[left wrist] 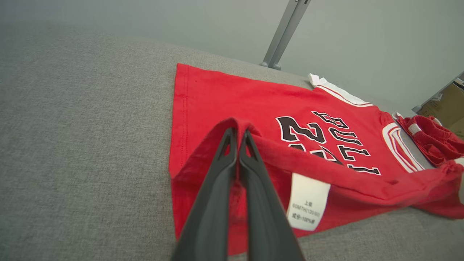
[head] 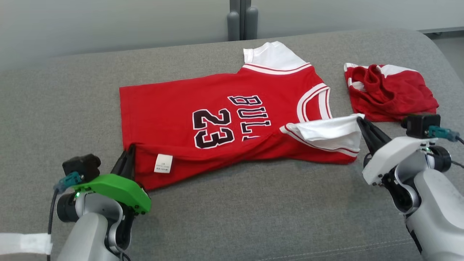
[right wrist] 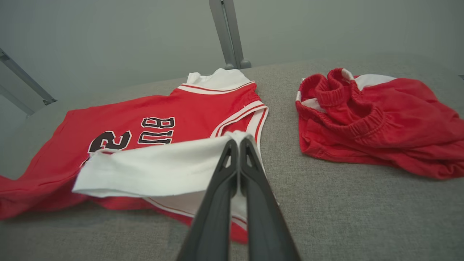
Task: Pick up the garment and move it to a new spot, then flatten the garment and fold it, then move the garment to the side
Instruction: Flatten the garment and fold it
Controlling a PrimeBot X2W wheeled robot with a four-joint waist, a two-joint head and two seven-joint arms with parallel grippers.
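Grey upholstered surface (head: 253, 203): my left tool (head: 130, 148) pinches the red jersey (head: 163, 105) at its hem, my right tool (head: 359, 120) its white sleeve (head: 326, 132).

on the jersey (head: 163, 108), the lettering is partly hidden under its folded-over edge; the label (head: 162, 163) print seems too small to read.

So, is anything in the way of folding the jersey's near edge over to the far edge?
Nothing visible. The left gripper is shut on the hem corner of the jersey, the right gripper on its white sleeve. The red shorts lie apart on the right.
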